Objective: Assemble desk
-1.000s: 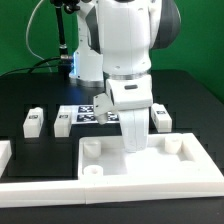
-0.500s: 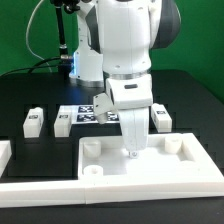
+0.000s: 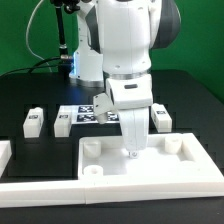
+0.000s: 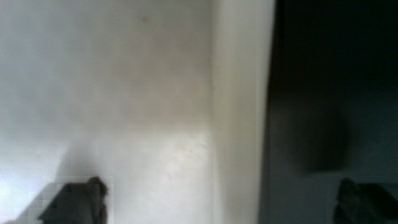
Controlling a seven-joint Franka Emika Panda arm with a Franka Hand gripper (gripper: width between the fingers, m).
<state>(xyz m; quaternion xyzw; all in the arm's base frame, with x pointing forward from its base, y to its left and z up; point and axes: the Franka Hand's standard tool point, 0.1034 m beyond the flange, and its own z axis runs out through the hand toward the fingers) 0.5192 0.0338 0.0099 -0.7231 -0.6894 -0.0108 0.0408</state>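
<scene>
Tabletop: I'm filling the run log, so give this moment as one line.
gripper open | straddling tabletop far rim | legs unattached on table behind

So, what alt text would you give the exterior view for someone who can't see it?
A white robot arm reaches down, its fingers at the far rim of a white tray-like tabletop on a black table. Behind it sit three short white legs and the marker board.
</scene>
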